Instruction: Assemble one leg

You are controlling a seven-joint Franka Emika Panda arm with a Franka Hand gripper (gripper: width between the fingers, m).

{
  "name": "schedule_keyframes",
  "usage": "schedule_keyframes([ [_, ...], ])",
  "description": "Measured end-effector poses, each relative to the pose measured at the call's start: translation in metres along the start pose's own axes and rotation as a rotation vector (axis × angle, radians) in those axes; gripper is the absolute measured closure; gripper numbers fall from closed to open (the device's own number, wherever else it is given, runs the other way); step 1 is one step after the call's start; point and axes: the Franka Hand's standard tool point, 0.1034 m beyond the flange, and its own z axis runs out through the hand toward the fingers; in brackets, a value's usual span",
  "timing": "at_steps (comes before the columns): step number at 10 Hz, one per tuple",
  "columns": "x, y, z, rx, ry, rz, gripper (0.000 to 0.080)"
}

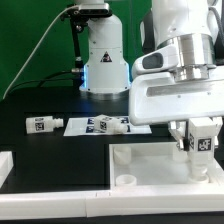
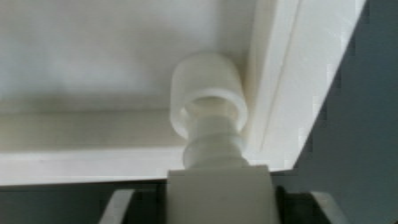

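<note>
Leg-fitting looks the step: gripper (image 1: 197, 133) clamped on leg (image 1: 202, 146), upright in tray (image 1: 150, 160) corner at exterior view's 4 o'clock; next probably calls for screwing it down.

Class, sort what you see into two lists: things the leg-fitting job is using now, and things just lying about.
In use: held leg, white tray.
Lying about: two spare legs, marker board, white piece at the exterior view's left edge.

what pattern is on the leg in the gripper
Black-and-white square tags on the white leg, best in the exterior view.
</note>
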Motion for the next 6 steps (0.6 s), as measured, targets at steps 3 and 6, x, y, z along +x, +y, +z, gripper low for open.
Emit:
schedule_keyframes([
  [3,-0.011,-0.001,0.007,-0.003,-0.013,-0.005,0.0514],
  [6,-0.012,-0.002,0.01,-0.006,0.016,-0.011,0.0514],
])
